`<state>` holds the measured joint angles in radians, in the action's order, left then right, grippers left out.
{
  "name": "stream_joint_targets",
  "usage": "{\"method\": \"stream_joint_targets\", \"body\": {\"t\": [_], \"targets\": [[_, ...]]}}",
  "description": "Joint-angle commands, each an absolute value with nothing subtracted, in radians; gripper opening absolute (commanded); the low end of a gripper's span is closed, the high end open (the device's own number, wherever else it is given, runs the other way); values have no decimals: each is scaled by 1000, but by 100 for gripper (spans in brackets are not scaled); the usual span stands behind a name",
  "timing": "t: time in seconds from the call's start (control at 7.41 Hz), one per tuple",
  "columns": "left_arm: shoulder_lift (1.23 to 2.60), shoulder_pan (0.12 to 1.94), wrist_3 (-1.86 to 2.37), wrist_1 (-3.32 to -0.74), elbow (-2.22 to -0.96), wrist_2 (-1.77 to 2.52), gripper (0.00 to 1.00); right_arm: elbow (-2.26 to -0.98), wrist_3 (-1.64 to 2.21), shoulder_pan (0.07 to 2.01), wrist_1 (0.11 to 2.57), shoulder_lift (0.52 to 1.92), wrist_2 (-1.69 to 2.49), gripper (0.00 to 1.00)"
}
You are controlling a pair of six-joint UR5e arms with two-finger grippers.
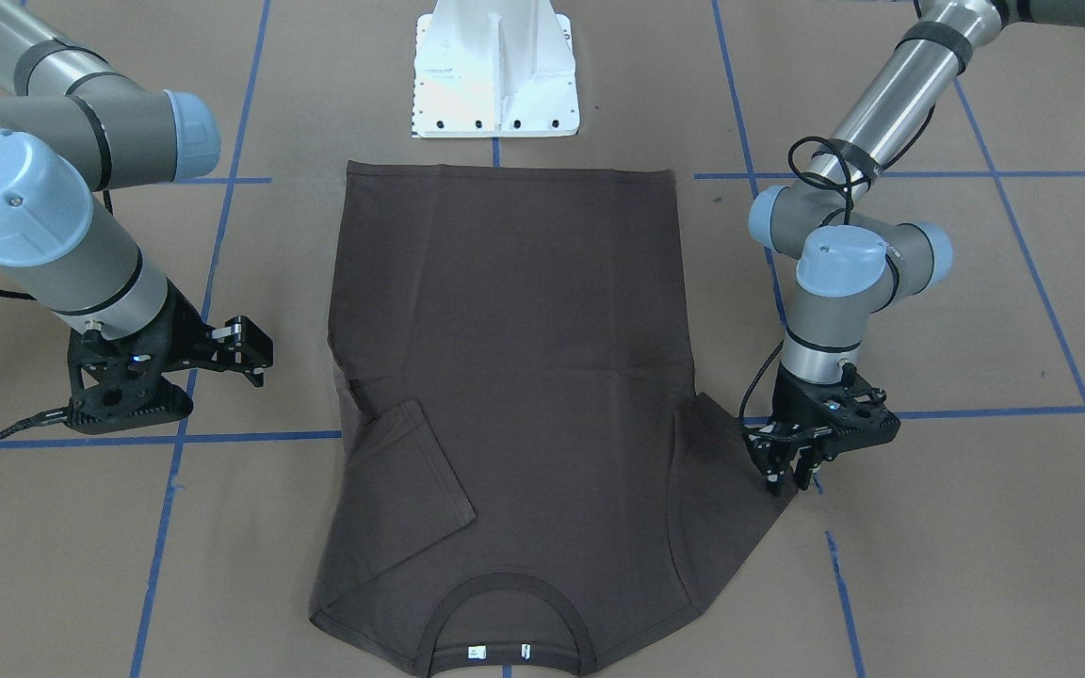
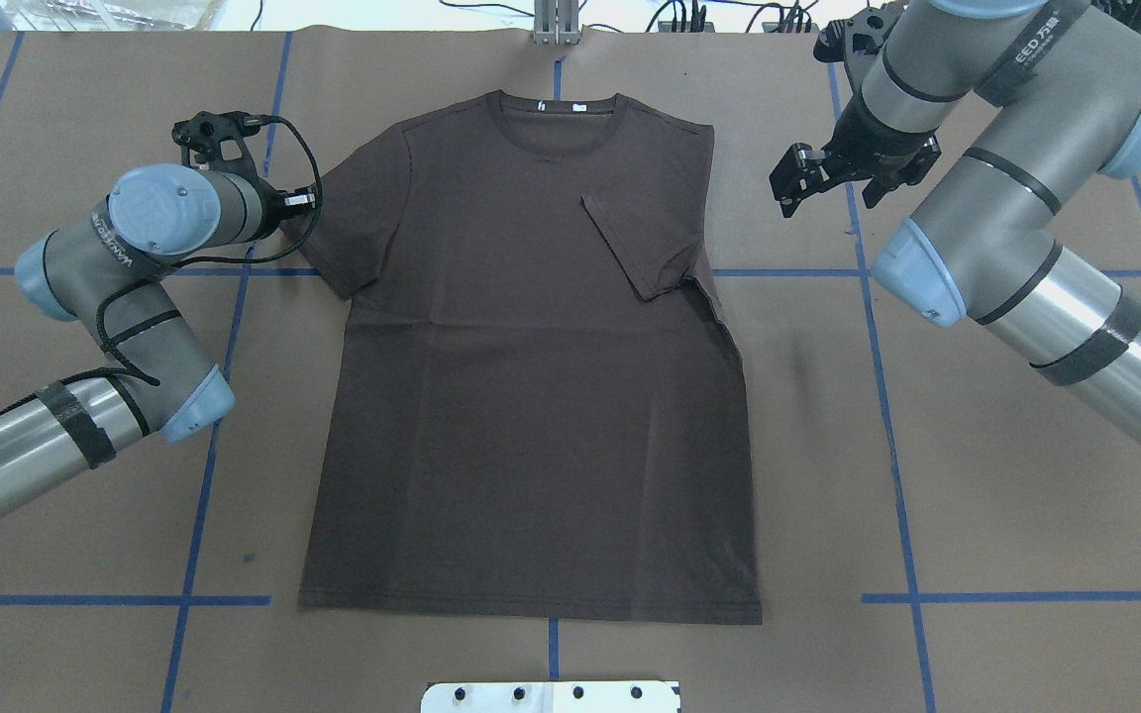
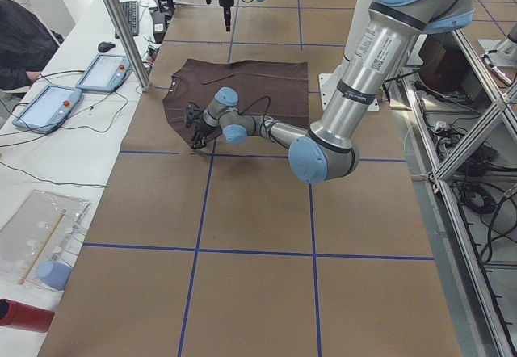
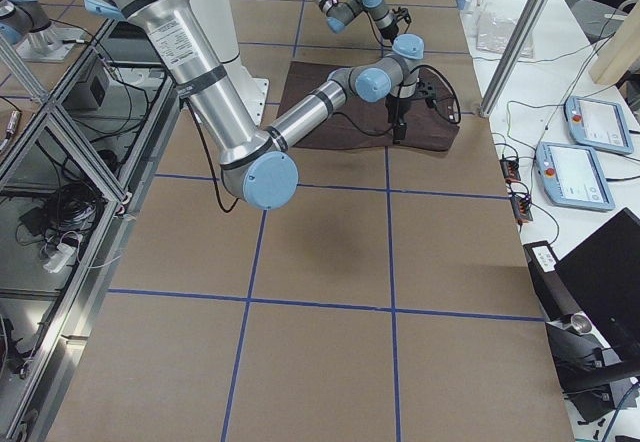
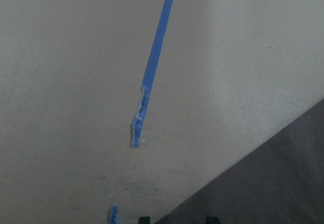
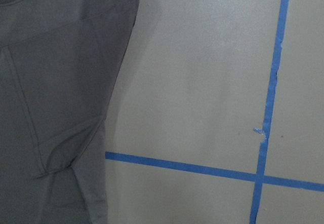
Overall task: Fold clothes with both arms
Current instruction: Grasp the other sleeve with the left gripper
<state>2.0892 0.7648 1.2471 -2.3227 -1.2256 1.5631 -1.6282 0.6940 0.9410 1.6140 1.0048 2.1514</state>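
The dark brown T-shirt (image 1: pixel 514 358) (image 2: pixel 531 396) lies flat on the brown table, collar (image 2: pixel 559 109) away from the robot. One sleeve (image 2: pixel 640 248) is folded onto the body; the other sleeve (image 2: pixel 358 218) is spread out. My left gripper (image 1: pixel 787 478) (image 5: pixel 177 220) is down at the spread sleeve's outer edge. It is open, with one fingertip (image 5: pixel 144 219) on each side of the cloth edge. My right gripper (image 1: pixel 249 353) (image 2: pixel 793 178) hangs open and empty above bare table beside the folded sleeve. The right wrist view shows the folded sleeve (image 6: pixel 55 107) only, no fingers.
The white pedestal base (image 1: pixel 495 75) (image 2: pixel 551 698) stands at the hem side. Blue tape lines (image 2: pixel 887 396) cross the table. A metal post (image 3: pixel 121 30), tablets (image 3: pixel 44 107) and a seated person (image 3: pixel 20 42) are beyond the collar side.
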Motion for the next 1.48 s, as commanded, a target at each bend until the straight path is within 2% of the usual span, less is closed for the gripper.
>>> {"method": "stream_joint_targets", "body": {"t": [0.0,0.13,0.4,0.67,0.81,1.08,1.35], "targets": [[2095,762,1247,-2319,-1227,1565,10,-1620,693,942,1614,1005,2149,100],[2100,762,1247,-2318,-1229,1565,0,-1620,693,942,1614,1005,2149,100],[2124,764,1249,-2283,-1255,1577,0,-1620,692,943,1614,1006,2149,100],[2253,762,1265,-2122,-1281,1632,0,-1621,692,946,1614,1006,2151,100],[2326,755,1340,-2099,-1261,1634,0,-1620,692,946,1614,1006,2151,100],[2489,704,1444,-2109,-1064,1626,0,-1620,693,945,1614,1008,2149,100],[2502,678,1447,-2118,-1055,1625,0,-1620,695,945,1614,1015,2148,100]]}}
